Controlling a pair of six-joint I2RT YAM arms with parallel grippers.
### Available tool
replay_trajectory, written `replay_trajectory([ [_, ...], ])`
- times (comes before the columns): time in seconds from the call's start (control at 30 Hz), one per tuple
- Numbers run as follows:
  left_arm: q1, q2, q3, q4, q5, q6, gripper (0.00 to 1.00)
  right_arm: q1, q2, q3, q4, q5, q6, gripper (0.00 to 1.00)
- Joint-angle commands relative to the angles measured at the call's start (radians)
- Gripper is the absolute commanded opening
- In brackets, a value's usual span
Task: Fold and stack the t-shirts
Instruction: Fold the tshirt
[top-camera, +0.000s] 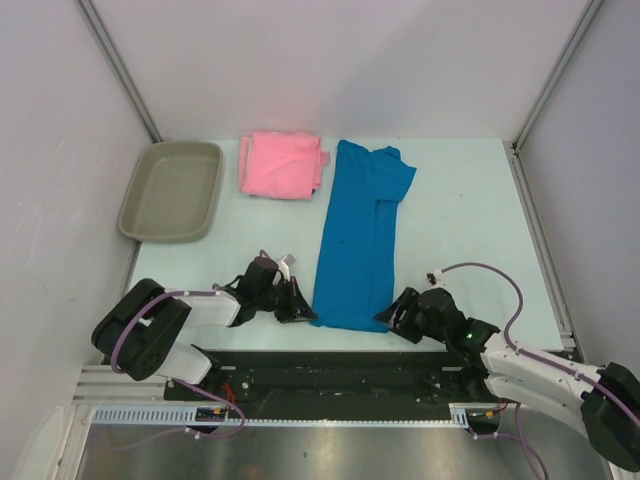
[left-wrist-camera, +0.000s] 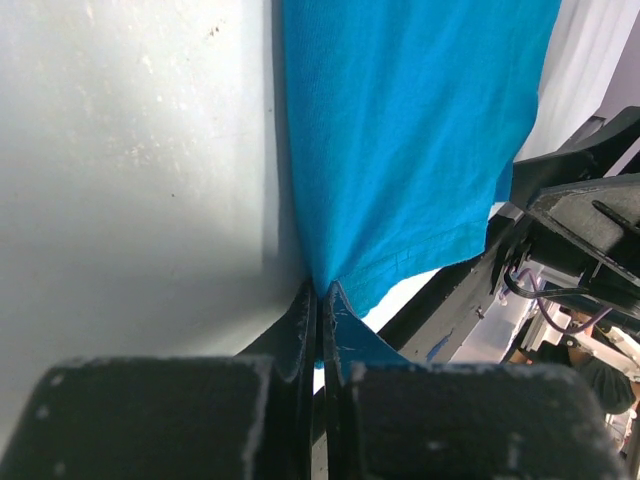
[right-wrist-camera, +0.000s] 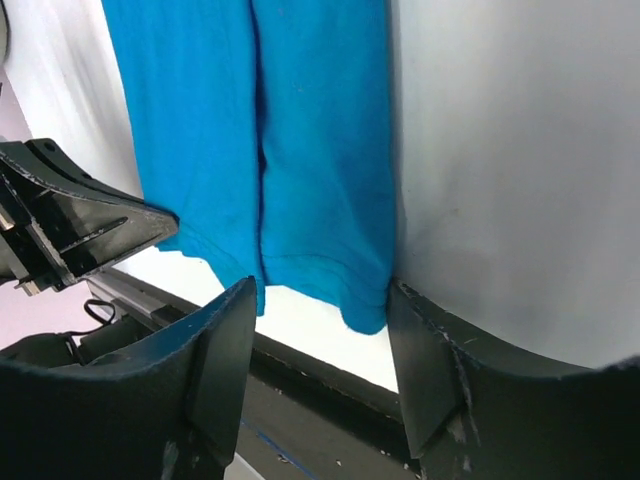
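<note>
Left pincer (top-camera: 296, 305) is clamped on the near-left hem corner of the blue t-shirt (top-camera: 358, 235), with the cloth pinched flat. Right pincer (top-camera: 393, 318) stands partly wide, jaws astride the near-right hem corner, nothing gripped yet. Blue t-shirt lies folded lengthwise on the desk (top-camera: 470, 220); pink t-shirt (top-camera: 280, 165) sits folded just beside its far-left end. Advice: seat both cloth layers deep before pinching, then lift both corners level toward the collar.

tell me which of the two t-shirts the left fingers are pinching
The bright blue t-shirt, spread in a long strip: the left fingers are shut on its near hem corner. The pink t-shirt lies folded at the far side.
</note>
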Motion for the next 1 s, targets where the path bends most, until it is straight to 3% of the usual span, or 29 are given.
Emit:
replay_trajectory([
  [0.0,-0.011,0.010,-0.046,-0.122,-0.067,0.028,0.00,0.035,0.110,-0.047,0.033,0.034,0.016,0.56],
  [0.13,-0.011,0.007,-0.047,-0.119,-0.070,0.028,0.00,0.050,0.181,-0.045,0.071,0.040,0.030,0.40],
  [0.2,-0.011,0.006,-0.047,-0.119,-0.067,0.031,0.00,0.053,0.193,-0.045,0.071,0.051,0.027,0.27],
  [0.23,-0.011,0.004,-0.047,-0.113,-0.067,0.034,0.00,0.053,0.193,-0.045,0.071,0.054,0.024,0.19],
  [0.27,-0.011,0.001,-0.047,-0.113,-0.061,0.038,0.00,0.053,0.193,-0.045,0.068,0.058,0.024,0.00],
  [0.5,-0.055,-0.130,-0.038,-0.190,-0.112,0.054,0.00,0.105,0.068,-0.027,-0.069,0.107,0.022,0.00],
  [0.73,-0.163,-0.301,-0.063,-0.277,-0.197,-0.049,0.00,0.277,-0.242,0.059,-0.462,0.232,0.083,0.00],
  [0.97,-0.322,-0.371,-0.032,-0.309,-0.278,-0.141,0.00,0.456,-0.310,0.157,-0.580,0.366,0.139,0.00],
])
